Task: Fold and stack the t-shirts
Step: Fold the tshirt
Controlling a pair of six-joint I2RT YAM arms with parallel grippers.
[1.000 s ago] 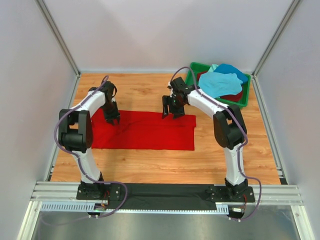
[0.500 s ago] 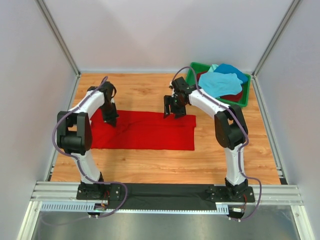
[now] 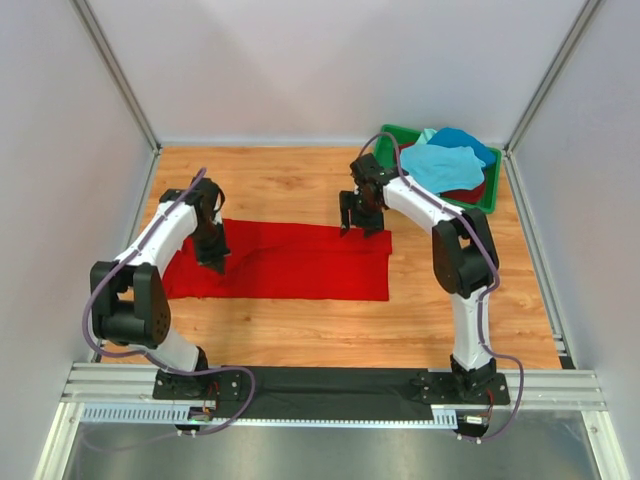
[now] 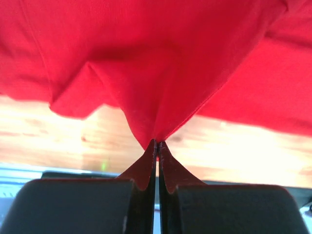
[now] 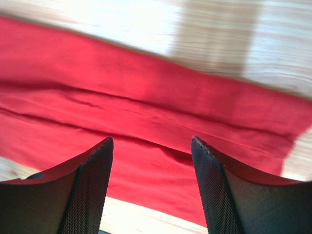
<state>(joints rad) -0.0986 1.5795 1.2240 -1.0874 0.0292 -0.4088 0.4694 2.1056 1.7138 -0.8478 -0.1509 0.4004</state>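
Note:
A bright red t-shirt point(image 3: 290, 262) lies folded into a long strip across the wooden table point(image 3: 300, 330). My left gripper point(image 3: 214, 256) is shut on a pinch of the red t-shirt point(image 4: 161, 73) near its left end, and the cloth rises in a peak from the fingertips point(image 4: 155, 145). My right gripper point(image 3: 362, 226) hovers open over the strip's far right corner, its mesh-faced fingers point(image 5: 92, 180) wide apart above the red t-shirt point(image 5: 161, 126), holding nothing. More t-shirts, light turquoise point(image 3: 440, 165), blue point(image 3: 468, 142) and dark red point(image 3: 468, 192), are piled at the back right.
A green plastic bin point(image 3: 400, 133) holds the piled shirts in the far right corner. Grey walls with metal posts enclose the table on three sides. A black mounting rail point(image 3: 320, 385) runs along the near edge under both arm bases.
The left gripper has shut on the red cloth and moved toward the near side, pulling the left end into a bunch. The right gripper has shifted slightly right over the far right corner.

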